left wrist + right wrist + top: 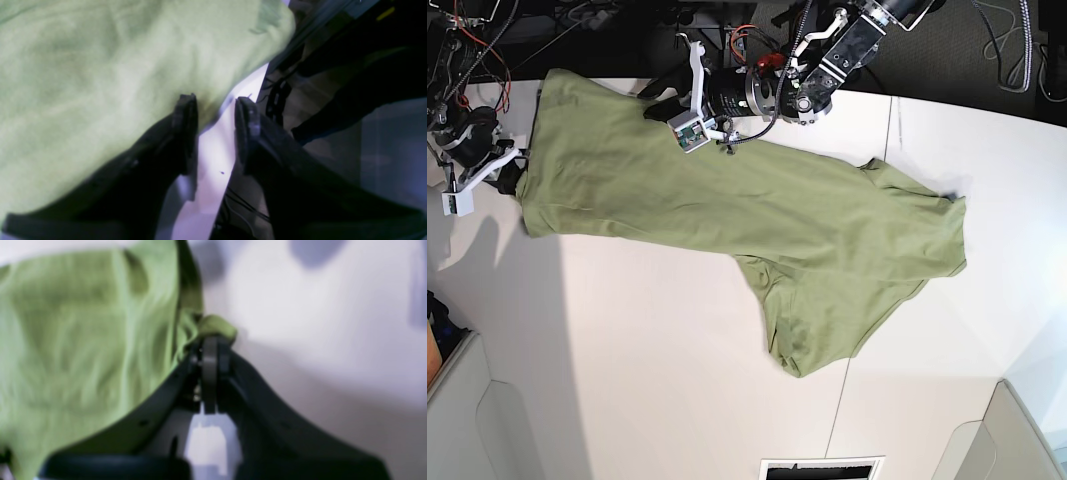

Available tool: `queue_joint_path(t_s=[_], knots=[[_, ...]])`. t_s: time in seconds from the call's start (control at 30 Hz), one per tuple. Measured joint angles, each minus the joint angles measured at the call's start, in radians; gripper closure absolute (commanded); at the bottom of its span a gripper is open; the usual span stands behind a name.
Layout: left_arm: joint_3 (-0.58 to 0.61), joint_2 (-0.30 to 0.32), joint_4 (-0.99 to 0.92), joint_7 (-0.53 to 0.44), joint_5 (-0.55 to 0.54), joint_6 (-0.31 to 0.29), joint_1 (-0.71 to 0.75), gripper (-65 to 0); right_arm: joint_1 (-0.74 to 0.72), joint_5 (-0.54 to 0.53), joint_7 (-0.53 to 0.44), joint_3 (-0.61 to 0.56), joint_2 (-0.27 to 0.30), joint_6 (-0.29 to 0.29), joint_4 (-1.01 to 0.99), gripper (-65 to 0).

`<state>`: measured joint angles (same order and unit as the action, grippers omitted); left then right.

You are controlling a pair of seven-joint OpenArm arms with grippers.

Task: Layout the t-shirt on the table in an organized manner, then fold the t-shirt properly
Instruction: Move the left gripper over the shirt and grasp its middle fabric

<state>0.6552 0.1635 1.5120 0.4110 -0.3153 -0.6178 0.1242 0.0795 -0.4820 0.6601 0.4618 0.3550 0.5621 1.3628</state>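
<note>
T-shirt (757, 225) sprawled diagonally on surface (627, 380), layout step. Right claw (209, 343) pinching hem corner; left claw (215, 113) spread at opposite hem edge. We judge next: right lets go, left moves along the edge without gripping.

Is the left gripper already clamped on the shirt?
No. In the left wrist view the left gripper has its jaws apart, one finger over the shirt edge, bare table between them.
</note>
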Motion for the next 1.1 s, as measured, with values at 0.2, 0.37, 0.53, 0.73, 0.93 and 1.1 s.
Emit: queue_joint_path(t_s=[0.2, 0.37, 0.53, 0.73, 0.93, 1.1], knots=[[0.001, 0.091, 0.007, -0.043, -0.039, -0.019, 0.031, -14.0, -0.123, 0.031, -0.033, -0.012, 0.003, 0.004, -0.123, 0.0], [-0.003, 0.157, 0.018, -0.088, -0.064, -0.047, 0.079, -14.0, -0.219, 0.100, -0.022, -0.015, 0.002, -0.003, -0.173, 0.0], [-0.009, 0.216, 0.021, -0.103, -0.109, -0.070, 0.097, -14.0, -0.275, 0.143, -0.013, -0.015, 0.002, -0.009, -0.187, 0.0], [-0.066, 0.244, 0.023, -0.090, -0.143, -0.087, 0.100, -14.0, -0.336, 0.105, -0.018, -0.016, 0.045, -0.012, -0.187, 0.0], [-0.207, 0.253, 0.095, 0.025, -0.164, -0.101, 0.106, -14.0, -0.348, 0.034, 0.015, -0.016, 0.069, -0.016, -0.173, -26.9], [-0.399, 0.260, 0.172, 0.119, -0.156, -0.068, 0.105, -14.0, -0.336, -0.012, 0.063, -0.017, 0.069, -0.016, -0.171, -26.9]])
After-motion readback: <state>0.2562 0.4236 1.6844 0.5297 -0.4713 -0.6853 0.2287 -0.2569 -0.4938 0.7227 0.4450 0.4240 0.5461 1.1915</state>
